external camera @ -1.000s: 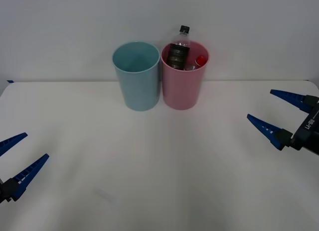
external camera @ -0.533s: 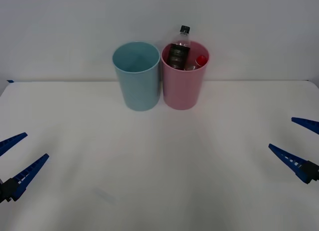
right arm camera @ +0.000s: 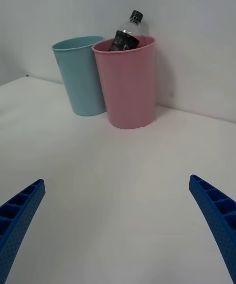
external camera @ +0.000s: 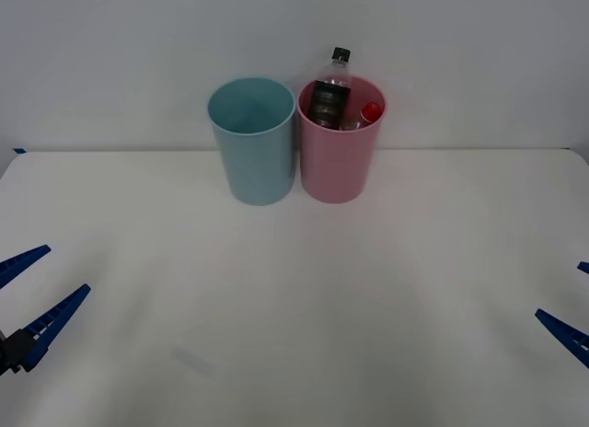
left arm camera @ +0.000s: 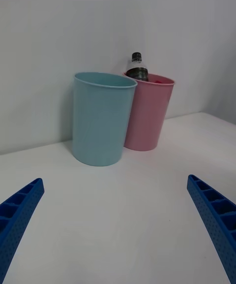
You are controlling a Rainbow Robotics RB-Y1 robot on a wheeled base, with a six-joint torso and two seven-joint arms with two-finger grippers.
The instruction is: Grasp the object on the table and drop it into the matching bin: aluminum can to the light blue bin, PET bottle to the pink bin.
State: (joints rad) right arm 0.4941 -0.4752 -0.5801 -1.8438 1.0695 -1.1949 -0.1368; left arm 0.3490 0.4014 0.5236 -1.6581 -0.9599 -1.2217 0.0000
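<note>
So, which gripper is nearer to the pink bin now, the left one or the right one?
Right, but only narrowly. The right gripper sits at the table's near right edge, the left gripper at its near left edge, both open and far from the pink bin.

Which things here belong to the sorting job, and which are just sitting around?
Part of the job:
- PET bottle, standing in the pink bin
- light blue bin
- table
- left gripper and right gripper, both open
- red-capped bottle, also in the pink bin

Just sitting around:
- nothing
</note>
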